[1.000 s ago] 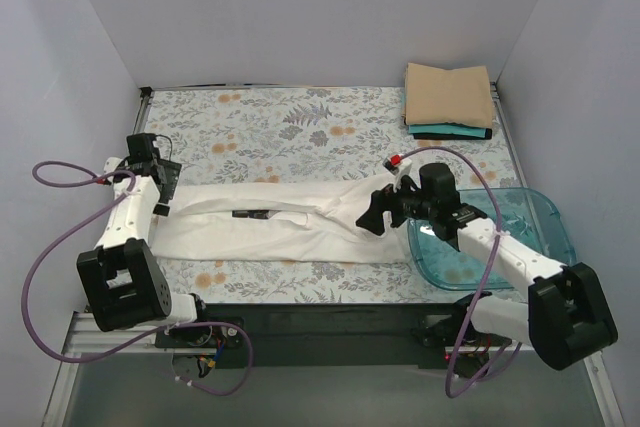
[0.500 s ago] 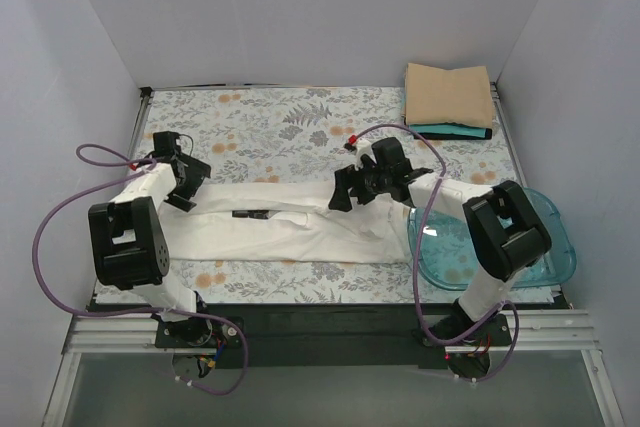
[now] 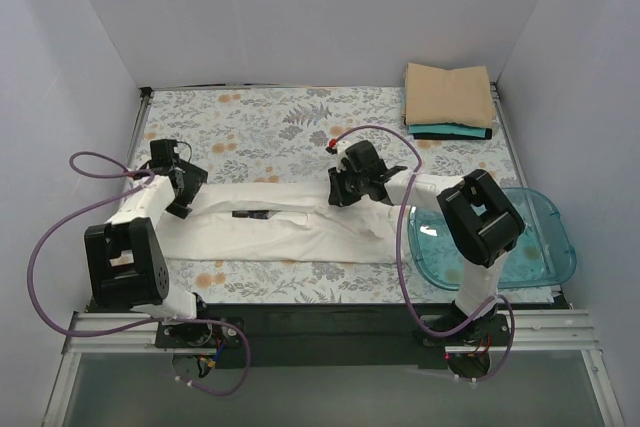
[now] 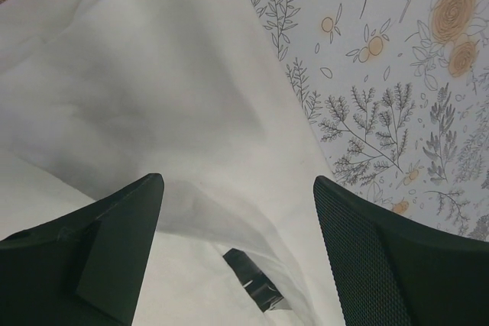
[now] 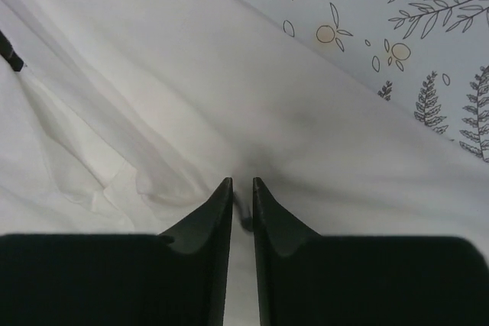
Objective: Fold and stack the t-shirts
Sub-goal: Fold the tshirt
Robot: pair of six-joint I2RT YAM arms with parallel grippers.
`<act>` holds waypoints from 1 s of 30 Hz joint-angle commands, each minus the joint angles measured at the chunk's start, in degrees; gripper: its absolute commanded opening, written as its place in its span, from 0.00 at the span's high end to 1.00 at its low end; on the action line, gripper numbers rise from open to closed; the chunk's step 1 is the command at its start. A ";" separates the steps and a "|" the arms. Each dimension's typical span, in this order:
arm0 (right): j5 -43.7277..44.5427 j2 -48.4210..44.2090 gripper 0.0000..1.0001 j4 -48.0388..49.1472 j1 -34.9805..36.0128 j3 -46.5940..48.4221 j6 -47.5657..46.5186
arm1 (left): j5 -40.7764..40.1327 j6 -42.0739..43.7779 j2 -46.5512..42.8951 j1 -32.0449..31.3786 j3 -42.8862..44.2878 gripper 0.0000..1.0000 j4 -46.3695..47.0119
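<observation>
An off-white t-shirt (image 3: 280, 229) lies stretched in a long band across the floral table cover (image 3: 270, 122). My left gripper (image 3: 186, 197) hovers open over the shirt's left end; in the left wrist view its fingers (image 4: 367, 242) straddle a raised fold of the cloth (image 4: 137, 74) without touching it, near the black neck label (image 4: 256, 282). My right gripper (image 3: 338, 191) sits at the shirt's upper edge right of centre. In the right wrist view the right gripper (image 5: 242, 182) is pinched on a small ridge of the white cloth (image 5: 114, 74). Folded tan (image 3: 448, 95), teal (image 3: 440, 131) and black t-shirts are stacked at the back right.
A clear blue plastic tub (image 3: 530, 252) stands at the right front, under my right arm's forearm. Purple cables loop off both arms. Grey walls close in the table on three sides. Bare floral cover (image 5: 397, 5) lies beyond the shirt's far edge.
My right arm shifted a little left and lowered at the shirt's upper edge and its jaws closed on the cloth. My left gripper shifted slightly right over the shirt's left end, staying open.
</observation>
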 commanded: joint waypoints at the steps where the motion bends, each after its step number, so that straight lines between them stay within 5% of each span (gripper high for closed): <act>1: 3.59 -3.11 0.80 -0.24 1.32 -0.25 1.34 | -2.25 0.10 -3.92 0.17 -0.75 0.21 -0.45; 7: 5.97 -8.29 0.99 -0.15 4.58 -4.82 3.71 | -2.34 0.10 -7.35 0.17 -1.97 0.21 -0.71; 20: 14.58 -14.02 0.96 1.34 15.91 -10.19 15.05 | -1.28 -1.40 -12.19 0.17 -4.00 0.21 -1.24; 30: 14.32 -19.28 0.36 1.17 19.61 -12.56 11.20 | -2.16 -2.36 -13.86 0.17 -5.23 0.21 -1.24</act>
